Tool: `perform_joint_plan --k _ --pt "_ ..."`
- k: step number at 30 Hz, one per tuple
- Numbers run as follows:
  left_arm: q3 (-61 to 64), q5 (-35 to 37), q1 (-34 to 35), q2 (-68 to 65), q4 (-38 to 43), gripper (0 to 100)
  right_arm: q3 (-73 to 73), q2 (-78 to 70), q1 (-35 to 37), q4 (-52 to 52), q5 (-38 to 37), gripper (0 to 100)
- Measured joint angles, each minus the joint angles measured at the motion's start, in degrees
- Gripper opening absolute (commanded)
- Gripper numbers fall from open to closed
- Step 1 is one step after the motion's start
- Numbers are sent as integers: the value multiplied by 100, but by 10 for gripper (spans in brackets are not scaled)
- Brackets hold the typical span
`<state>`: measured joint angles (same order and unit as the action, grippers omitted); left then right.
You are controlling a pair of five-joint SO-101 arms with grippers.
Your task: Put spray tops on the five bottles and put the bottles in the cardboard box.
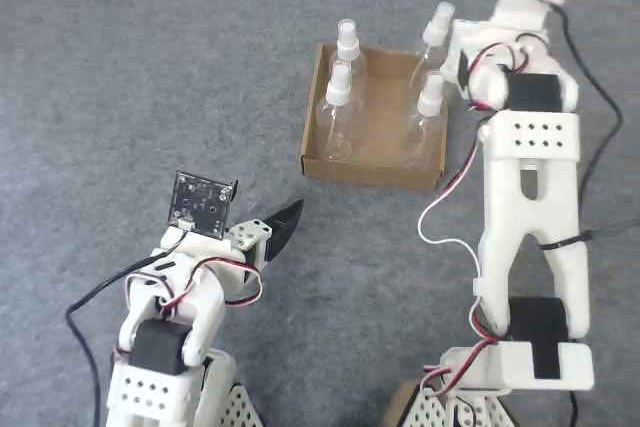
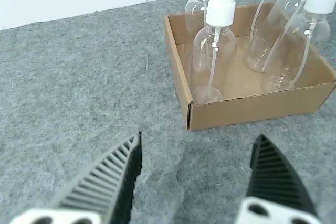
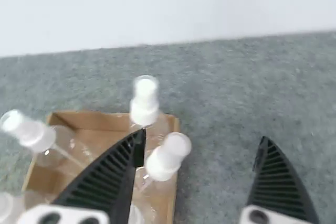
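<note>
late boxing step: capped bottles [image 1: 338,112] in cardboard box [image 1: 370,169]; right claw [image 3: 200,139] spread above, left claw [image 2: 198,138] spread lower left. next: verify fifth.

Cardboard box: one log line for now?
brown cardboard box: holds clear plastic bottles with white spray tops | left hand: open | right hand: open, by box

High camera looks steeply down on the desk [image 1: 120,97] from its near side. Left wrist camera faces the box [image 2: 252,106] low, nearby; right wrist camera sits close above it. All share the box.
</note>
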<state>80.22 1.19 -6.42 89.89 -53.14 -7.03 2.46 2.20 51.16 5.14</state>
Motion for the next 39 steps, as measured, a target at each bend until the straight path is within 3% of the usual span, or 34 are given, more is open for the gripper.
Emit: perform_joint_plan --k 12,39 --pt "0 0 0 0 0 308 35 -800 35 -255 -185 243" --pt "0 0 0 0 0 308 88 -818 53 -466 -193 241"
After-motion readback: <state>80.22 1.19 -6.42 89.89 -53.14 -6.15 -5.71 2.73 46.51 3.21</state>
